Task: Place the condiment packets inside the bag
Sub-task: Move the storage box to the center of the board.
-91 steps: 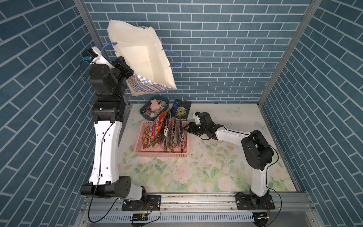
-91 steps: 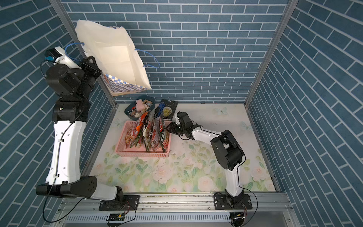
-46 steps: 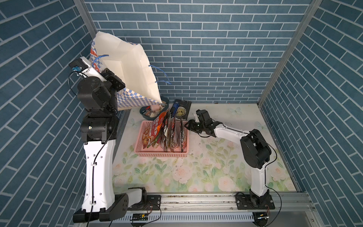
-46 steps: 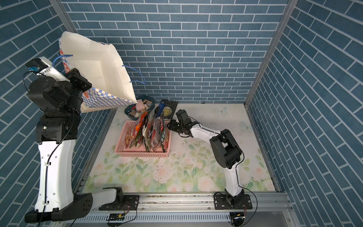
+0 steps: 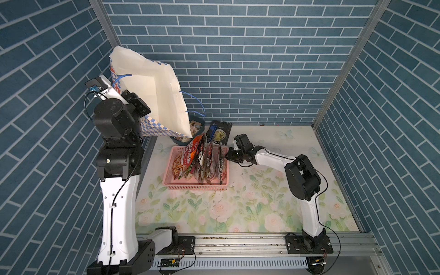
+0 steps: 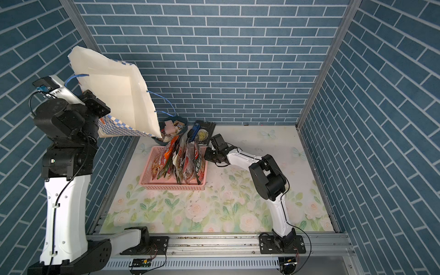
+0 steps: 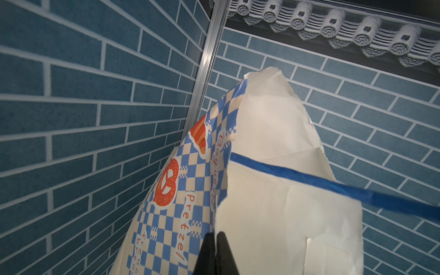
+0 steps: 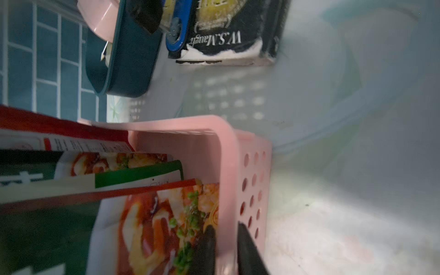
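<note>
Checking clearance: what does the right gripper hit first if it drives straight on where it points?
Likely the pink basket: the right gripper is shut astride its side wall, so it would ride deeper onto that wall, its inner finger scraping the nearest condiment packet. Depth beyond is unclear.

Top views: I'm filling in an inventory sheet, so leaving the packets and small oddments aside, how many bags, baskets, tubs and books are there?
paper bag: 1
pink basket: 1
dark blue tub: 1
black book: 1
Total: 4
</note>
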`<move>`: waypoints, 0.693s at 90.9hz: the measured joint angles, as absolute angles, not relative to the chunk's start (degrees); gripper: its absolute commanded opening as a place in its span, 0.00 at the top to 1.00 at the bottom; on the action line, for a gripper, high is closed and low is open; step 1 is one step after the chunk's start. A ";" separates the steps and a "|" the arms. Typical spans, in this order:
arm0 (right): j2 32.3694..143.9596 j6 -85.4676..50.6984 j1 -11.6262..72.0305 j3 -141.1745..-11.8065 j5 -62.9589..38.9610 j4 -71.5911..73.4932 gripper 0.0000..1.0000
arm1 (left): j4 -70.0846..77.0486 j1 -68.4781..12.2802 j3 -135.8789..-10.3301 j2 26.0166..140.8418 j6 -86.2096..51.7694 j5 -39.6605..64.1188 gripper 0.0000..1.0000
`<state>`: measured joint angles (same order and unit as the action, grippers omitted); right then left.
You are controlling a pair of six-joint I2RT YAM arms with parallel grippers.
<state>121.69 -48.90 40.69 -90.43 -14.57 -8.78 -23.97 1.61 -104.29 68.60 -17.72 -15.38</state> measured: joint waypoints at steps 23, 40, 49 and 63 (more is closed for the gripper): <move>120.68 -45.41 36.71 -89.36 -16.75 -10.76 1.00 | -26.57 1.61 -104.33 68.20 -17.06 -13.85 1.00; 114.83 -37.91 24.64 -83.11 -18.31 -14.90 1.00 | -29.78 1.61 -104.92 68.34 -17.08 -8.93 1.00; 112.51 -32.40 15.57 -81.01 -18.85 -17.41 1.00 | -31.38 1.65 -105.34 68.66 -17.30 -4.25 1.00; 111.50 -21.56 2.02 -80.53 -20.25 -20.49 1.00 | -31.57 1.63 -101.80 67.99 -19.49 4.86 1.00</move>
